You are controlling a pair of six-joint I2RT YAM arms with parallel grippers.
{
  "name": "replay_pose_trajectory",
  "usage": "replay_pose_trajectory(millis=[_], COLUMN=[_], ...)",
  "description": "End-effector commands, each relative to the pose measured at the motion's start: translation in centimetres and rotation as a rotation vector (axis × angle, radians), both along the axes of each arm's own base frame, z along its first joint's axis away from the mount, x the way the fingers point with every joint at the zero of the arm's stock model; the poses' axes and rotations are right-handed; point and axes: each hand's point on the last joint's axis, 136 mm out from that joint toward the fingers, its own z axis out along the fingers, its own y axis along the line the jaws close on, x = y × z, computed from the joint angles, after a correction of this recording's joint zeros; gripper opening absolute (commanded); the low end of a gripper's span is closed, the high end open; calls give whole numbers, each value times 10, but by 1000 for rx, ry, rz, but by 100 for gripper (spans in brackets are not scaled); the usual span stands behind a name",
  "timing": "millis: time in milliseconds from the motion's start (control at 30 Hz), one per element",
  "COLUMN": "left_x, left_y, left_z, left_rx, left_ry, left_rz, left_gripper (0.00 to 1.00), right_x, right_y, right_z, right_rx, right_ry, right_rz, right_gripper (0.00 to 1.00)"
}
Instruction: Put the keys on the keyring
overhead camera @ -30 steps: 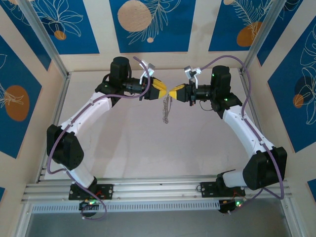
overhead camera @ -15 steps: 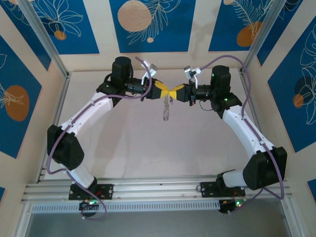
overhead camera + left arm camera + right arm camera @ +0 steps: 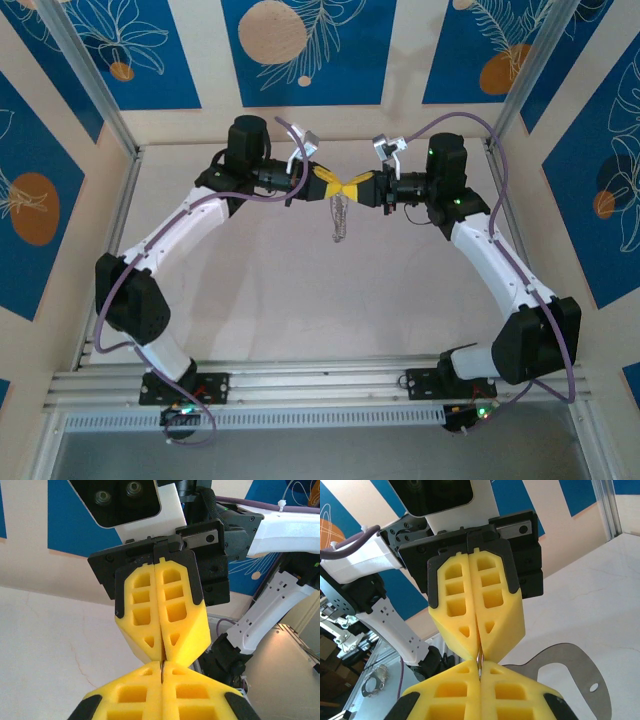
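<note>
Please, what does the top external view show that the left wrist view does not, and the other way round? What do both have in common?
Top external: the keyring hangs down from the point where the fingertips meet, above the table.
Left wrist: a thin dark wire, probably part of the keyring, is pinched in the seam of the left end effector.
Both: the left end effector and the right end effector are shut and meet tip to tip.
</note>
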Motion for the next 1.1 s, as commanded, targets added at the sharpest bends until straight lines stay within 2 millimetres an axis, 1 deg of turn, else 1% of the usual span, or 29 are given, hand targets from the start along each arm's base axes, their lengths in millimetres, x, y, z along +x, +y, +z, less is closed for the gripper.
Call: replay_pose_trajectory(millis=[0, 100, 133, 233, 300, 433, 533, 633, 767, 867, 1067], left_x=[-8, -2, 0, 4, 5, 6, 4, 2, 2, 1, 0], left_y=[-8, -8, -8, -7, -6, -2, 0, 1, 1, 1, 0], left_z=[-6, -5, -5, -4, -3, 0, 5, 10, 14, 15, 16], left_rx=[-16, -55, -67, -89, -100, -119, -144, -167, -186, -187, -186], left_ry=[16, 3, 1, 10, 10, 5, 3, 9, 15, 18, 22], left_rz=[-17, 30, 46, 83, 103, 141, 151, 147, 151, 151, 143], left_gripper=[0, 0, 0, 0, 0, 0, 0, 0, 0, 0, 0], right_x=[4, 4, 3, -2, -2, 2, 2, 0, -7, -9, -7], right_y=[-8, -21, -25, -35, -41, -49, -49, -47, -37, -31, -20], right_z=[17, 23, 23, 23, 18, -3, -22, -33, -39, -38, -35], right_rx=[28, 49, 54, 62, 61, 68, 65, 62, 53, 38, 16], right_ry=[-46, -51, -52, -59, -53, -12, 2, -1, -25, -50, -86], right_rz=[-42, -91, -112, -168, -227, -352, -419, -453, -453, -456, -451], right_gripper=[6, 27, 32, 38, 39, 41, 42, 42, 43, 44, 47])
